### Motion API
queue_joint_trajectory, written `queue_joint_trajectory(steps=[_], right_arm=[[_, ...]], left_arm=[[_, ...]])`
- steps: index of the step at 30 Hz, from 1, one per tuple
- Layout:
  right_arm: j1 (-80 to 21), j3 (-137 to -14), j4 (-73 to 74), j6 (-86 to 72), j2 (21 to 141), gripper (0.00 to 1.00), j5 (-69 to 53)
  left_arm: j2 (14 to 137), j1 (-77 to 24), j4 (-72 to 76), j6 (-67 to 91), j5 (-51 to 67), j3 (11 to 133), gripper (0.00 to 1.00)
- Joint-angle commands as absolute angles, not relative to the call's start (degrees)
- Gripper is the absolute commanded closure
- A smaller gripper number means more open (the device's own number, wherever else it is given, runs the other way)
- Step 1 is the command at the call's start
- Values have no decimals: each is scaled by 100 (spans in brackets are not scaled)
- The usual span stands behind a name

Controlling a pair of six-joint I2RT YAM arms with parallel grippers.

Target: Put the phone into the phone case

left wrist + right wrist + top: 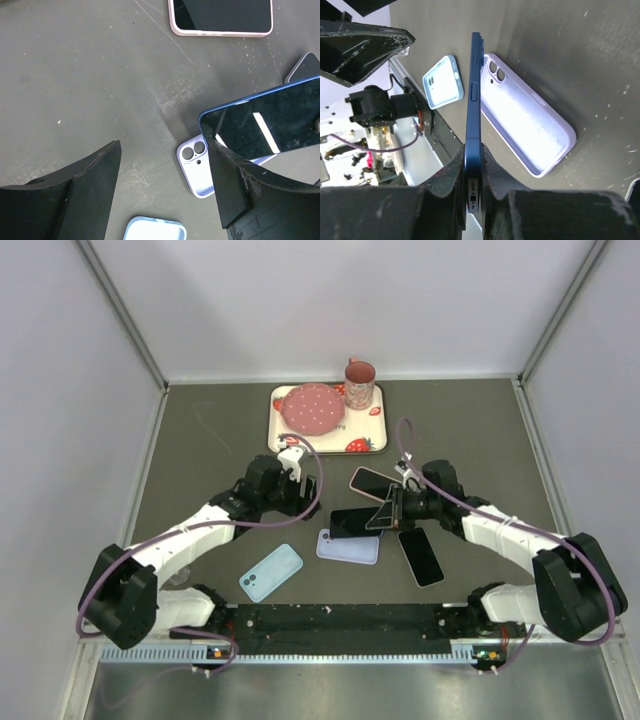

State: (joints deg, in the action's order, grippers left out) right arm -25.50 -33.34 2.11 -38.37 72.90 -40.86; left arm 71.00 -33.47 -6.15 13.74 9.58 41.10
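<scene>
The blue phone (474, 95) is held tilted above the table, and my right gripper (475, 160) is shut on its bottom end. Below it lies the empty lilac phone case (527, 125), open side up. From above, the phone (352, 522) shows its dark screen just over the case (348, 548), with the right gripper (390, 510) at its right end. My left gripper (305, 483) hovers open to the phone's left, holding nothing. In the left wrist view its right finger (232, 185) is close to the phone's corner (265, 125); the case (195, 167) shows its camera end.
A light blue case (271, 572) lies at the near left, a black phone (421, 556) at the near right, and a pink-cased phone (372, 483) behind the grippers. A strawberry tray (365, 445) with a pink plate (312, 408) and a mug (359, 383) sits at the back.
</scene>
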Motion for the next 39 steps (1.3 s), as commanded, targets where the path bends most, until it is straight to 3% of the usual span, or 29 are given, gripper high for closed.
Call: queue_joint_trajectory(steps=[1,28,39], right_arm=[[-2689,-3182,-975,-4737,7014,100,-4465],[-3146,-2540,-1081,-5572,7145,100,-4078],[-3155,-2250,-2215,-5775,7787,100,-4104]], left_arm=[[7180,-3375,-281,1485,1020,4043,25],[7321,-3375,-88,1600,958,4034,25],[7225,-3366,-88,1591,1107,3911,25]])
